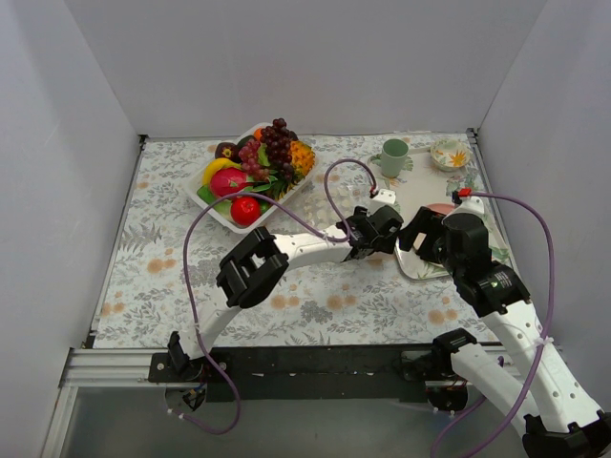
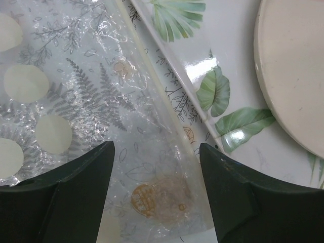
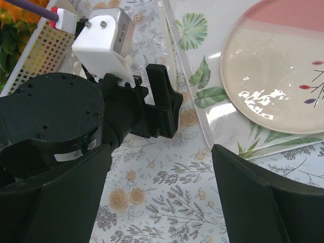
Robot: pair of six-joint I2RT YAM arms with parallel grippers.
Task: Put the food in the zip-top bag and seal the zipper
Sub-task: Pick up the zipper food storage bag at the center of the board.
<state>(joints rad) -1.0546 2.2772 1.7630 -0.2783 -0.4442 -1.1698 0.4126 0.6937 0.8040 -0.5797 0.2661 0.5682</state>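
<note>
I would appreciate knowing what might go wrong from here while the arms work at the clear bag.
1. The zip-top bag lies flat and crinkled beside the leaf-print tray. The left gripper, open above it, may pinch both layers shut.
2. The right gripper, also open, sits very near the left one, so they could collide.
3. The food sits in the white tray across the table, so pieces might drop in transit.

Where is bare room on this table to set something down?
Free: the table's left front, between the fruit basket and near edge; also the middle front, between left arm and right arm. Crowded: right side, around cup, bowl, plate.
</note>
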